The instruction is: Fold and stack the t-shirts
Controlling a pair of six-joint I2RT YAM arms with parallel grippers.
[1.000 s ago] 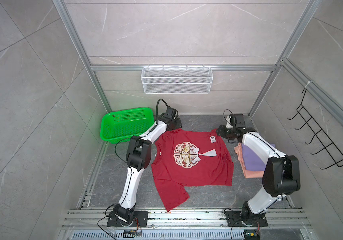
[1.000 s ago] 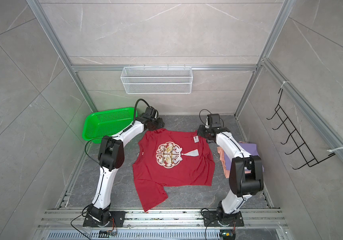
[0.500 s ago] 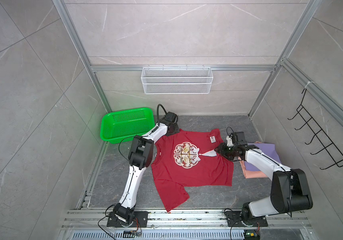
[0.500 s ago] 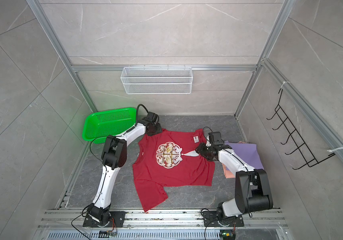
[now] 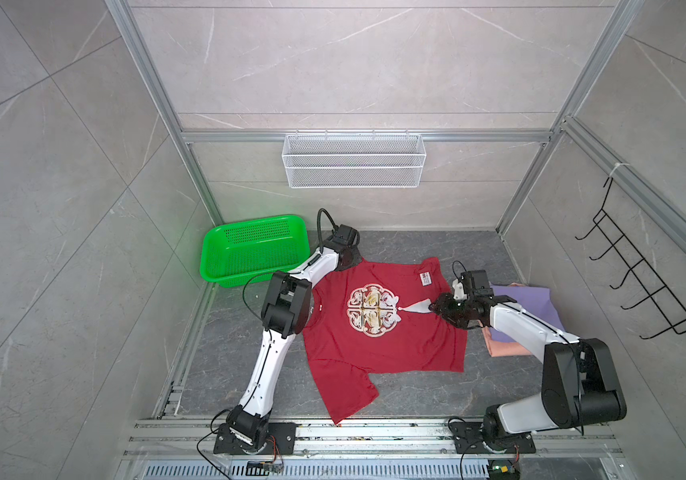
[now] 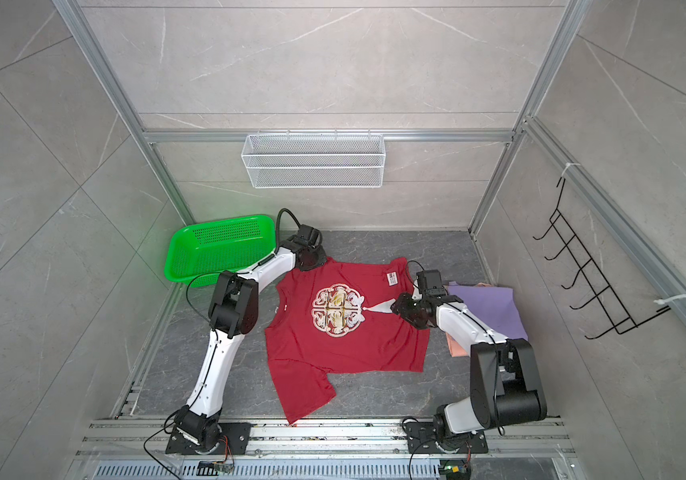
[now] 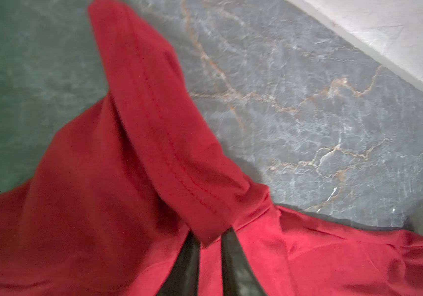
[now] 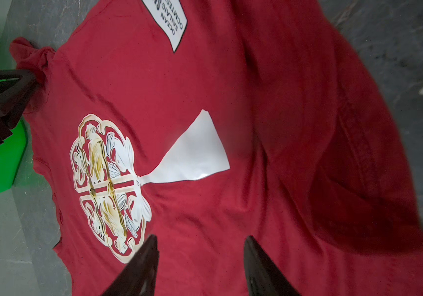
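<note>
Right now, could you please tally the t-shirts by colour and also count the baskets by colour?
dark red t-shirt: 1
lavender t-shirt: 1
salmon-pink t-shirt: 1
green plastic basket: 1
white wire basket: 1
Total: 5 (3 t-shirts, 2 baskets)

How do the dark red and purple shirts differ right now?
The dark red shirt lies spread open mid-table; the purple shirt is folded atop the salmon-pink shirt. The dark red shirt bears a cream print; the purple shirt is plain. The left claw pinches the dark red shirt's sleeve; nothing grips the purple shirt.
</note>
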